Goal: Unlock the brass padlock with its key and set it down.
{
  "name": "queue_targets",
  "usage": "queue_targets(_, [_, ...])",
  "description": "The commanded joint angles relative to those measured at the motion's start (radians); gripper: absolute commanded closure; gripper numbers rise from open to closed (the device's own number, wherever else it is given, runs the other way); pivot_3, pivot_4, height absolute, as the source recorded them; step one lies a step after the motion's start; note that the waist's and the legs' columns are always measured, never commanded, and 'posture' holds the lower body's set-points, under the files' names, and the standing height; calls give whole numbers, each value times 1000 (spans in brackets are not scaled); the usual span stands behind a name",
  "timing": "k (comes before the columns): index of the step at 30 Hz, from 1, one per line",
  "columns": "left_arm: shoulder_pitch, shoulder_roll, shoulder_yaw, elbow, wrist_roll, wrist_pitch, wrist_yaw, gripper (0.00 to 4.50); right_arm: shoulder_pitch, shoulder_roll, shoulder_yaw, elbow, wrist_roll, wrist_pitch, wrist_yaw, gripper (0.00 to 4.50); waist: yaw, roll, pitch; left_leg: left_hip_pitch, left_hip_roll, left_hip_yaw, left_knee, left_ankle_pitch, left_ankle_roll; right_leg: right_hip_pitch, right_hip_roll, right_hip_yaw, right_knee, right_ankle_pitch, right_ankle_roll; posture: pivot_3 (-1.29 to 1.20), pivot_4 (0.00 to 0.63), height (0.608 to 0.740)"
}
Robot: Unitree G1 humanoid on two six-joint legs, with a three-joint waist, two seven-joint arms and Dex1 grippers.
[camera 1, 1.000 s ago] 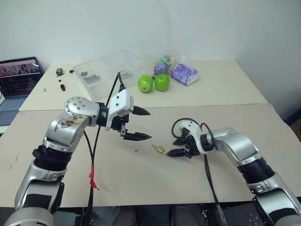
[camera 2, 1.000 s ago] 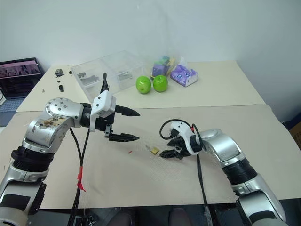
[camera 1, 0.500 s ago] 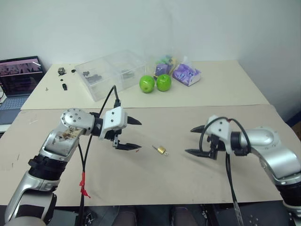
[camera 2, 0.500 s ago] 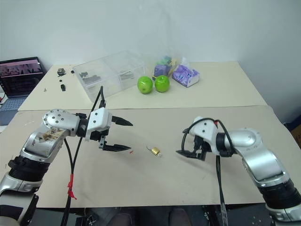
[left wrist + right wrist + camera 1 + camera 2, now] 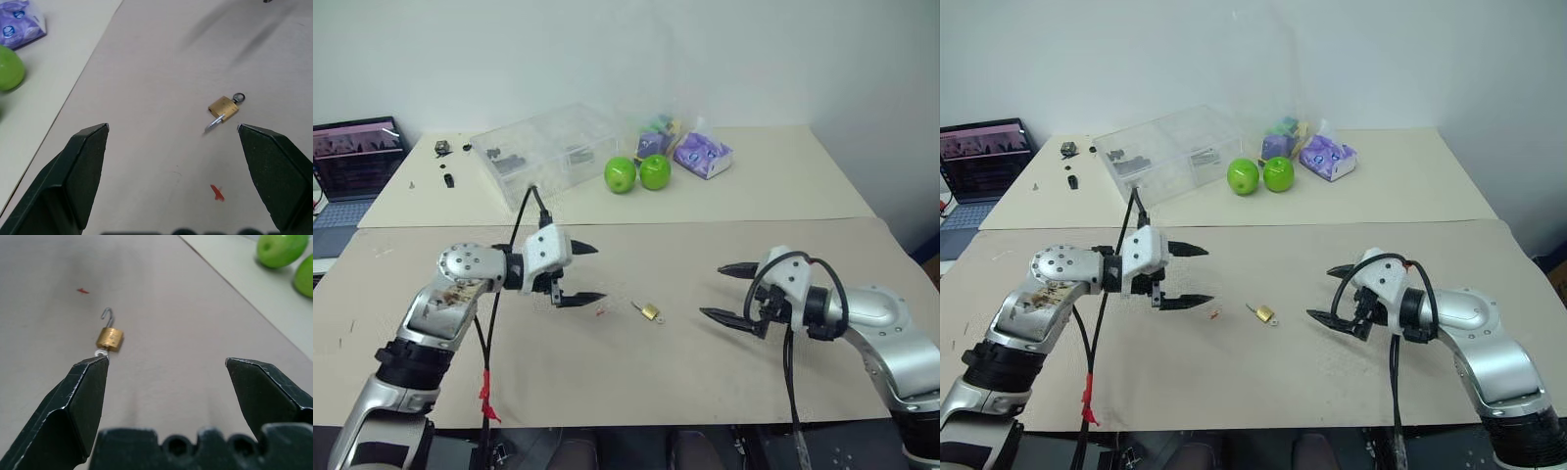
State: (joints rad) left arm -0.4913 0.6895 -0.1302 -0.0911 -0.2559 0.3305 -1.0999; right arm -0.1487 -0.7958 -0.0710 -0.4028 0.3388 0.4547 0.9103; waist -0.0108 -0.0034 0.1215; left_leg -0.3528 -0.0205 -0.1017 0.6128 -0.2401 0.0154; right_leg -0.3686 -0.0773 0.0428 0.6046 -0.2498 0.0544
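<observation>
Plainly unmarked brass padlock (image 5: 224, 106) (shackle sprung open), key (image 5: 238, 97) inserted, purple packet (image 5: 18, 23) lettering unreadable

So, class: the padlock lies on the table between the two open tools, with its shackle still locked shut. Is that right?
Not quite. The padlock does lie on the table between the open left tool and the open right tool, but its shackle is swung open, not locked shut. The right wrist view shows the hooked end free of the body.
</observation>
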Motion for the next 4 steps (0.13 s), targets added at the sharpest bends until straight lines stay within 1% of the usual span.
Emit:
queue_targets(1, [-10, 4, 28, -42, -18, 2, 10, 0, 8, 5, -28, -5, 11, -37, -4, 45, -2, 0, 0, 0, 0, 0, 0, 0, 0, 0, 0, 0, 0, 0, 0, 0, 150, 740])
queue_targets(4, [-9, 14, 34, -52, -61, 73, -7, 0, 3, 10, -26, 11, -5, -45, -18, 45, -4, 0, 0, 0, 0, 0, 0, 0, 0, 0, 0, 0, 0, 0, 0, 0, 150, 740])
